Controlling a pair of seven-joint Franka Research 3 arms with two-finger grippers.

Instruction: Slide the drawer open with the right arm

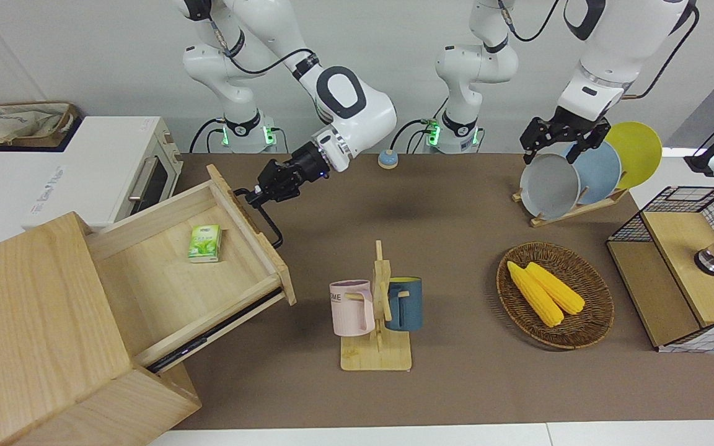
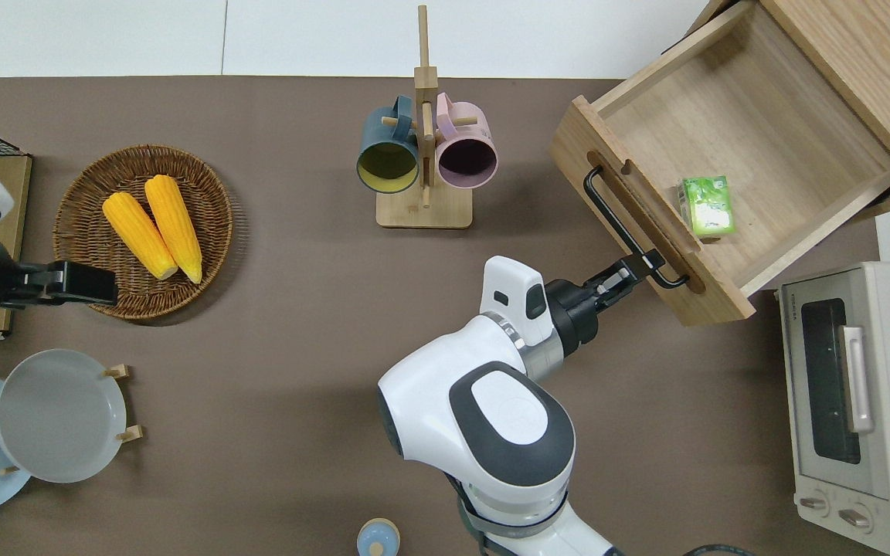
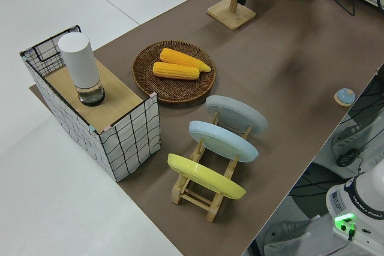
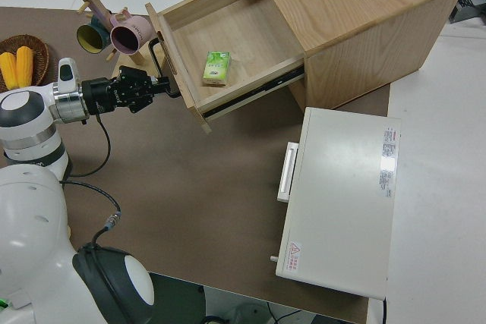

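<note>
While parked, brown table (image 1: 456, 384) mat.

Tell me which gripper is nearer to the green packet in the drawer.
Right. The right gripper is at the drawer's black handle, just across the front panel from the green packet. The left gripper is parked.

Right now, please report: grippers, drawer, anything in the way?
Right gripper shut on handle. Left arm parked. Drawer pulled far out, green packet inside. Nothing in the way.
</note>
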